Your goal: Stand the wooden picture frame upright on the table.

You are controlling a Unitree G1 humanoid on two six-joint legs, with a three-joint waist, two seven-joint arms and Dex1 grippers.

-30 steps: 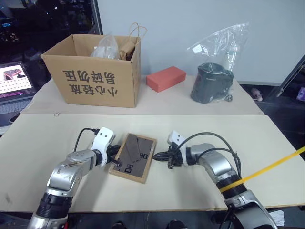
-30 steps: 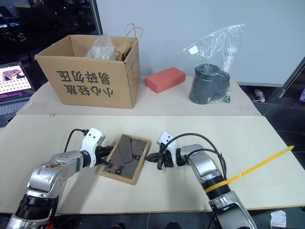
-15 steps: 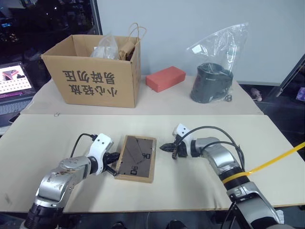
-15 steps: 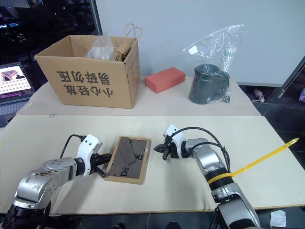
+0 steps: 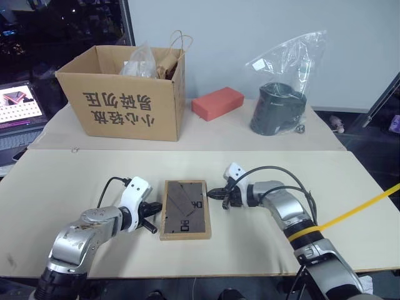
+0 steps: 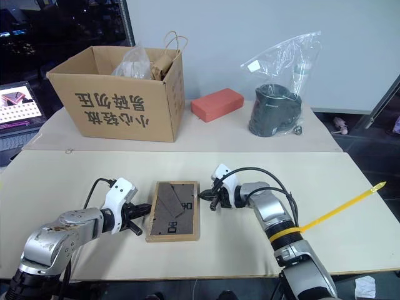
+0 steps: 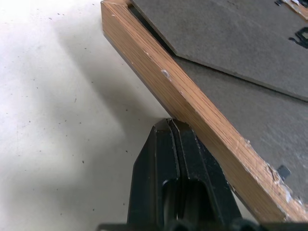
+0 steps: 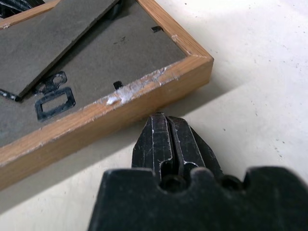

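While wooden picture frame (image 5: pixel 185 210) lies back-up on table (image 5: pixel 350 187), closed empty left end effector (image 5: pixel 152 227), right end effector (image 5: pixel 210 193) flank it, cardboard box (image 5: pixel 125 94) behind.

- The table (image 5: pixel 350 187) is a pale beige top in two slabs, a seam running left to right between them.
- Near slab: the wooden picture frame (image 5: pixel 185 209) lies flat, back up, near the middle.
- Far slab: a cardboard box (image 5: pixel 122 94) at left, a red block (image 5: pixel 217 102) in the middle, a dark pot in a clear plastic bag (image 5: pixel 279 106) at right.
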